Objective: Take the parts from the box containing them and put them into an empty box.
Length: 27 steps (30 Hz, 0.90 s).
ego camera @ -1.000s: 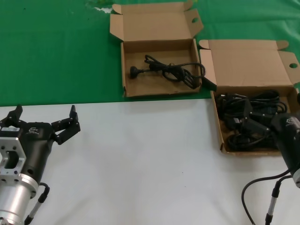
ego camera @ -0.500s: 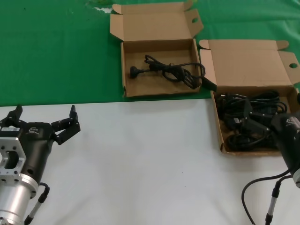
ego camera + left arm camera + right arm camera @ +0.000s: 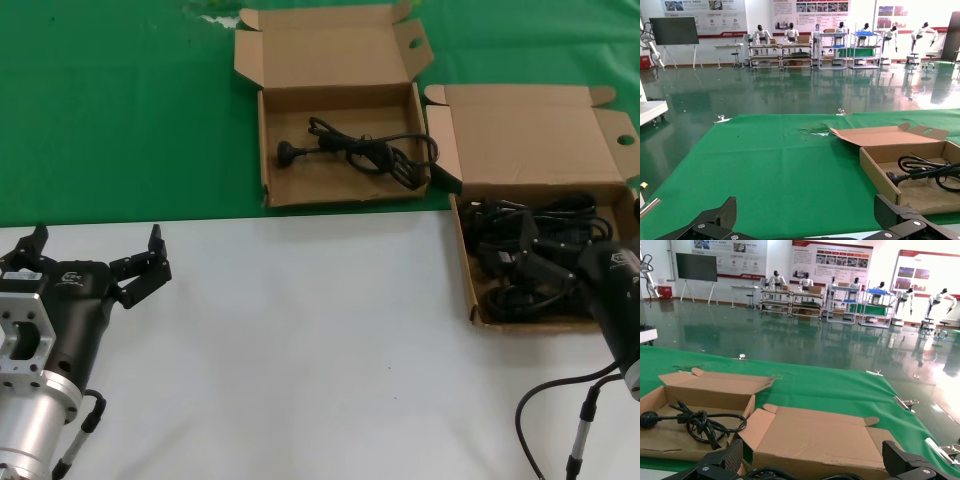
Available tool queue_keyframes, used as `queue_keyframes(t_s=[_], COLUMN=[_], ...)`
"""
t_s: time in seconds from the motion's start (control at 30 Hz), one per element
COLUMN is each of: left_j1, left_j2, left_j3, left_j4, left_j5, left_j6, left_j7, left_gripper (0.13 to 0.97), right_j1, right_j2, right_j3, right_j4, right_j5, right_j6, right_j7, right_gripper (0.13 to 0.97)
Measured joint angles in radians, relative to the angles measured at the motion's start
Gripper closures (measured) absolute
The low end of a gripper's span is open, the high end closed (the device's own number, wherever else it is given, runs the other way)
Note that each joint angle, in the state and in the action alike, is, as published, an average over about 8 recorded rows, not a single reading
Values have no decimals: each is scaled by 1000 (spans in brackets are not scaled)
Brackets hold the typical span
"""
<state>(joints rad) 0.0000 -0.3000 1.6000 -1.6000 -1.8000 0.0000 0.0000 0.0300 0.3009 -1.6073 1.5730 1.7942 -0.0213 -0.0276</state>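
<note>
The tall-lidded box [image 3: 530, 135] stands at the right and holds several coiled black cables [image 3: 525, 260]. My right gripper [image 3: 605, 265] hovers over its near right corner, open, with nothing between the fingers. In the right wrist view [image 3: 812, 460] the fingers stand wide apart in front of the lid [image 3: 815, 437], with cable loops [image 3: 770, 474] just below. The short-lidded box [image 3: 320, 55] at the back centre holds one cable [image 3: 365, 152]. My left gripper [image 3: 92, 248] is open and idle at the near left, and the left wrist view [image 3: 807, 215] shows it empty.
The short-lidded box sits on a green mat [image 3: 120, 110] covering the far half; the near half is white table [image 3: 320, 350], where the tall-lidded box mostly sits. The short-lidded box [image 3: 880, 170] shows in the left wrist view with its cable [image 3: 925, 167]. My right arm's own hose [image 3: 545, 410] loops at the near right.
</note>
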Motion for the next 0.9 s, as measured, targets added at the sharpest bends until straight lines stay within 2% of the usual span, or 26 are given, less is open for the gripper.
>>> queue_keyframes(t_s=[0.9], left_j1=[0], left_j2=[0], left_j3=[0], left_j4=[0], left_j5=[0], left_j6=[0], left_j7=[0], left_gripper=[132], right_j1=[0], right_j2=[0], right_j3=[0], right_j4=[0], right_j5=[0], right_j6=[0], right_j7=[0], right_gripper=[129])
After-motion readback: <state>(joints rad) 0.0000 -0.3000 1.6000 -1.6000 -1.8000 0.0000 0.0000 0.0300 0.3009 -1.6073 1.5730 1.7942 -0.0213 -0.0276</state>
